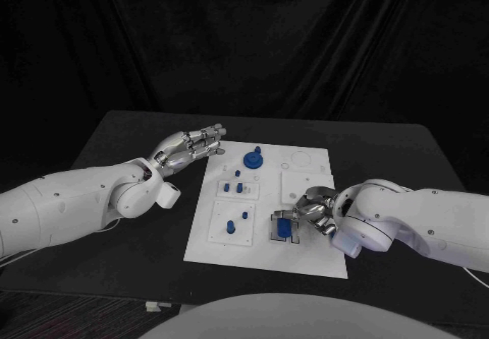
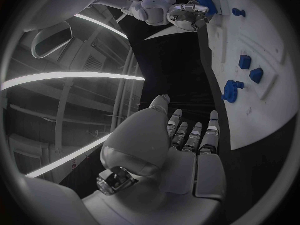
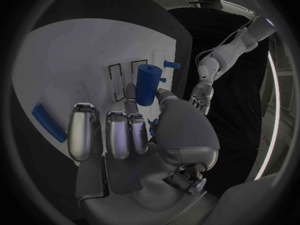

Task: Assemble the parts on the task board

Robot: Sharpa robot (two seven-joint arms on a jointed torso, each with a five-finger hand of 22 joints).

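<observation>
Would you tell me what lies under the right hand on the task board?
Under the right hand a blue cylinder stands at its fingertips over slots in the white task board. The fingers seem to grip it; the board beneath the palm is hidden.

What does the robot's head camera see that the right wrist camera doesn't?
Only the head view shows the blue gear-shaped part at the far end of the white board. Only the right wrist view shows a flat blue bar lying on the board. Both show the board, the blue cylinder at the right hand, and the empty left hand.
</observation>
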